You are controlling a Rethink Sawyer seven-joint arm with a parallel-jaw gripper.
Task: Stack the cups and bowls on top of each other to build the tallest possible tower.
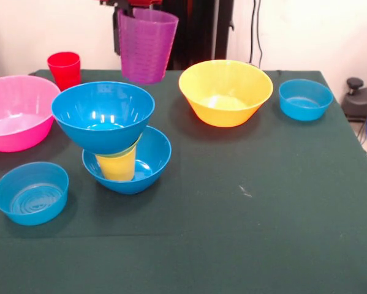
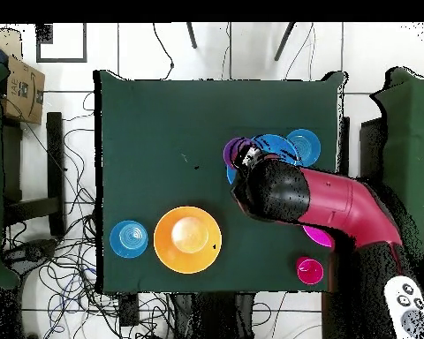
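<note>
My gripper (image 1: 134, 8) is at the top edge of the front view, shut on the rim of the translucent purple cup (image 1: 146, 46), which hangs upright in the air. The tower stands below and to its left. It is made of a blue bowl base (image 1: 154, 173), a yellow cup (image 1: 117, 166) and a tilted blue bowl (image 1: 103, 131) on top. In the overhead view the purple cup (image 2: 232, 152) shows beside the tower's blue bowl (image 2: 277, 144), with the arm (image 2: 321, 199) over part of them. The red cup (image 1: 64, 68) stands at the back left.
A large pink bowl (image 1: 18, 138) sits at the left edge. A large yellow-orange bowl (image 1: 226, 113) is at the back centre. One small light-blue bowl (image 1: 304, 107) is at the back right and another (image 1: 30, 211) at the front left. Green cloth covers the table (image 1: 244, 233).
</note>
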